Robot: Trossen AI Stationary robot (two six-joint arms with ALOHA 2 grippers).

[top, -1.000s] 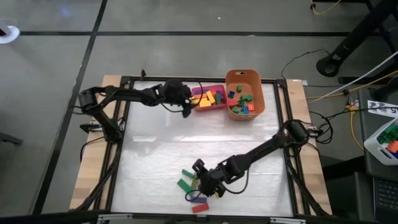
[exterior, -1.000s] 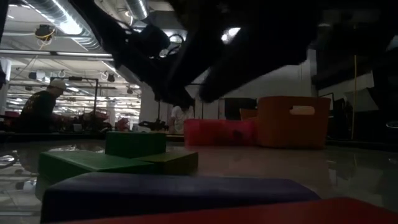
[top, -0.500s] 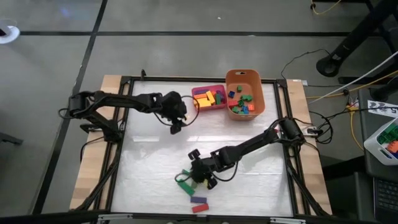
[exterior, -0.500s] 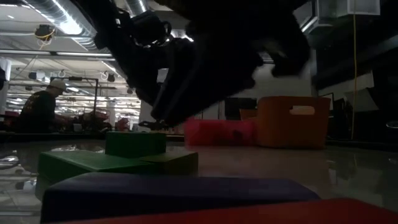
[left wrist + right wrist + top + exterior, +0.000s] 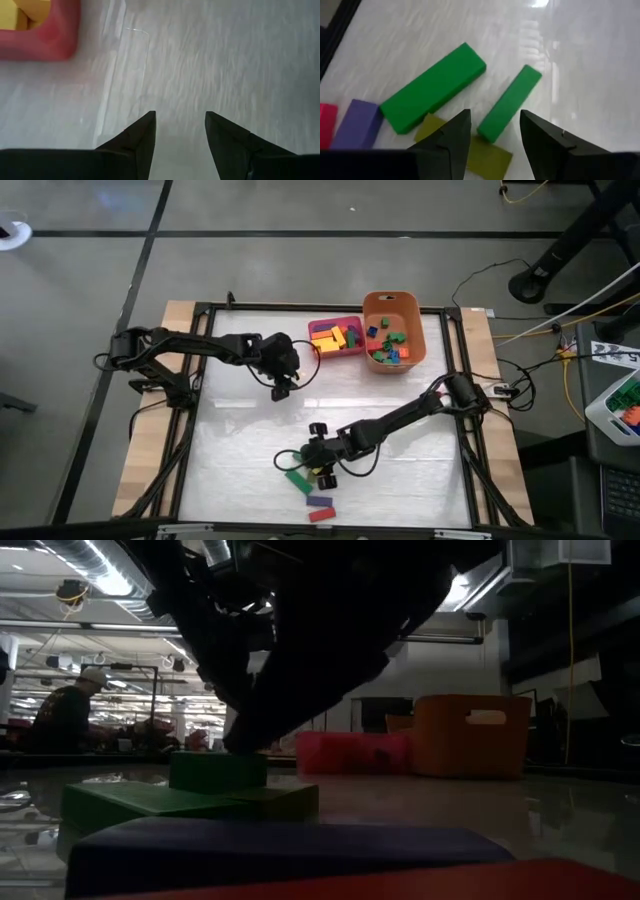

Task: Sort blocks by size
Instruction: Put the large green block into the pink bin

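So, table (image 5: pixel 250 430) first: white work surface, pink tray (image 5: pixel 336 338) and orange tub (image 5: pixel 394 330) side by side at the far edge, both already holding sorted blocks.

Left arm has pulled back from the tray since 1 s ago. Left gripper (image 5: pixel 281 390) now hangs over bare table, near the tray's corner but clear of it. In the left wrist view its fingers (image 5: pixel 137 137) stand apart with only table surface between them, nothing held; the tray corner (image 5: pixel 47 35) shows off to one side.

Right arm has shifted only a little, its gripper still close to the near edge. Right gripper (image 5: pixel 322 470) now sits over the loose pile, jaws apart and empty.

Loose blocks, near edge, unmoved:
- long green bar (image 5: pixel 434 87), the biggest
- slimmer green bar (image 5: pixel 510 102) just beside it; in the right wrist view one end points into the gap between the fingers (image 5: pixel 451 137)
- flat olive-yellow block (image 5: pixel 487 155) under the fingers, partly hidden
- purple block (image 5: pixel 357 125) and red block (image 5: pixel 327 125) side by side, at the outer end of the pile

Low view: right arm's dark bulk hangs directly above the green block (image 5: pixel 218 771).
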